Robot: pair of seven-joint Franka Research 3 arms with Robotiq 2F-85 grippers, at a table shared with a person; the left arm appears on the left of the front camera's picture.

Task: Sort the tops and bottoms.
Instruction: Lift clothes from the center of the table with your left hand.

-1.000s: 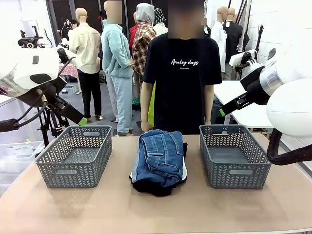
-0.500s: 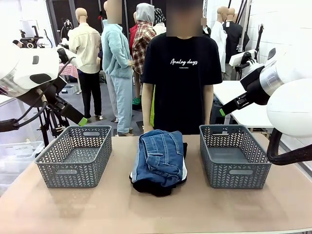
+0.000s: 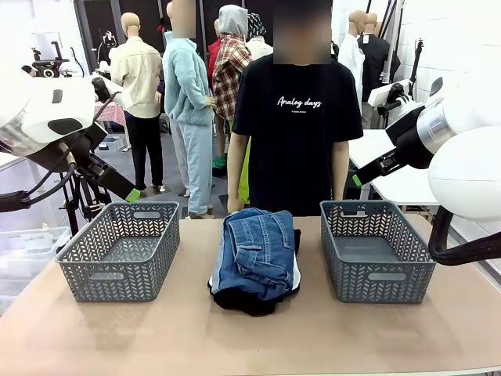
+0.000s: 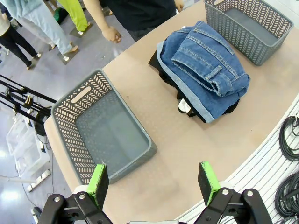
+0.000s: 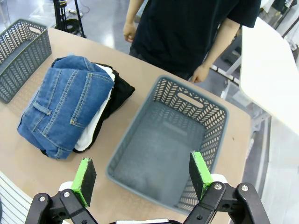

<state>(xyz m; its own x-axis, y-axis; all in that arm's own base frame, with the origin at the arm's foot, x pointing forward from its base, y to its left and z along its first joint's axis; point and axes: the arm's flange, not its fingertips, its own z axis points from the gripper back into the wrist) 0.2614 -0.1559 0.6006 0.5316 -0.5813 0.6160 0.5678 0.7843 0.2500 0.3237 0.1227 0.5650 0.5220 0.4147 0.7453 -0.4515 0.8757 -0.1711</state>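
Only the person has shifted, a touch toward the robot's right since 1 second ago. Both arms, both baskets and the heap of clothes sit where they were.

The tan table spans the front view. The person stands at its far edge in a black printed T-shirt, with hands hanging down near the table edge and touching nothing.

The left arm is raised above and on the near side of the left basket. The right arm is raised above and on the near side of the right basket.

The 2 grey lattice baskets stand at either side of the table's middle, and neither holds any clothing. Between them, apart from both, lies 1 stack of garments. The folded blue denim piece is on top and covers most of the stack. The black pieces lie underneath, showing at the near edge and along the right side. I cannot tell them apart there. The white piece is sandwiched under the denim, showing as a pale strip.

The left gripper hangs high over the table's near-left corner with its jaws wide apart and nothing between its green pads. The right gripper hangs over the right basket, also spread wide and holding nothing.
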